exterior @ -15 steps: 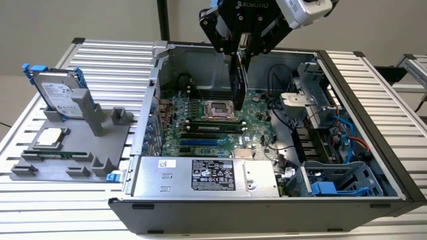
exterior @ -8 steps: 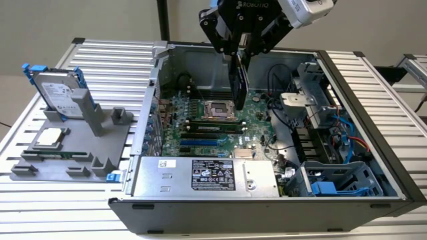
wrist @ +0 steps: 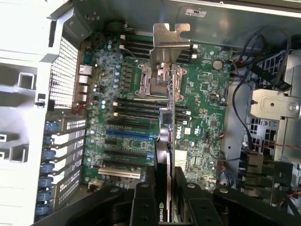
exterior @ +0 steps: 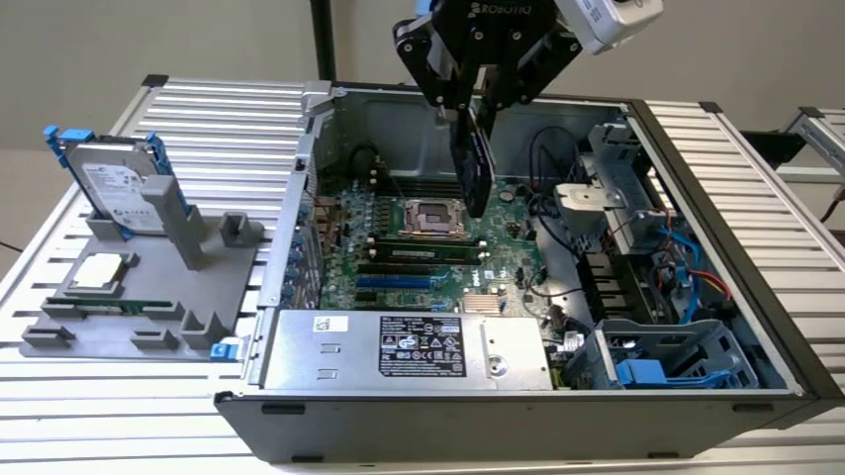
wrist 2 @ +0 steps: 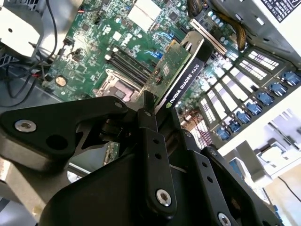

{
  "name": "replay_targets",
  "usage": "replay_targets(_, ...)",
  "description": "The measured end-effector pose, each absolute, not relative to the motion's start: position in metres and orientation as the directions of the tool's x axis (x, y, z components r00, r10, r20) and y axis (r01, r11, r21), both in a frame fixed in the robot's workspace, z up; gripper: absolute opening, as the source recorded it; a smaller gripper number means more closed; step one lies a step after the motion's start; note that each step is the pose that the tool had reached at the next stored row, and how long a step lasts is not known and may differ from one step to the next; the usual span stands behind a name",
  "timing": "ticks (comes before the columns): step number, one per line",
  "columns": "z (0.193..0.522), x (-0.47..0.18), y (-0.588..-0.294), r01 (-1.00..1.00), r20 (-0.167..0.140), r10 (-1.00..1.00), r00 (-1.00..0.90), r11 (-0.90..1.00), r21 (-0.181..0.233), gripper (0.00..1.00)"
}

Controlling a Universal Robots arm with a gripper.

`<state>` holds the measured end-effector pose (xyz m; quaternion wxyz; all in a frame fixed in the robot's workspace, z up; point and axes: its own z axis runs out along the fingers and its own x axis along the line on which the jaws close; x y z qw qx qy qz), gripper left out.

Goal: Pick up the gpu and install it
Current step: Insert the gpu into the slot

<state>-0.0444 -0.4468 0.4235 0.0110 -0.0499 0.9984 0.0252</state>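
Note:
My gripper (exterior: 470, 104) is shut on the gpu (exterior: 474, 158), a thin card hanging on edge above the open computer case (exterior: 713, 178), over the motherboard (exterior: 422, 233). In the second wrist view the gpu (wrist 2: 181, 70) shows its green board face and black cooler edge, with the black fingers (wrist 2: 151, 125) clamped on its near end. In the first wrist view the gpu (wrist: 170, 127) is seen edge-on. Its silver bracket (wrist: 169, 42) points away from the gripper (wrist: 171, 197), and the processor socket (wrist: 157, 82) and expansion slots (wrist: 124, 141) lie beneath.
At the exterior view's left, a grey fixture (exterior: 198, 297) holds a silver hard drive with blue rails (exterior: 119, 188), a processor chip (exterior: 101, 273) and a memory stick (exterior: 113, 305). Inside the case are a power supply (exterior: 410, 346), cables (exterior: 555, 237) and drive bays (exterior: 660, 356).

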Motion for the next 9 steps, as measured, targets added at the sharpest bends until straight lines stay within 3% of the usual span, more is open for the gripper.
replay_targets(9,0.4237,-0.0444,-0.4468,-0.154,-0.024,-0.153,-0.988,0.987,0.049,0.0)
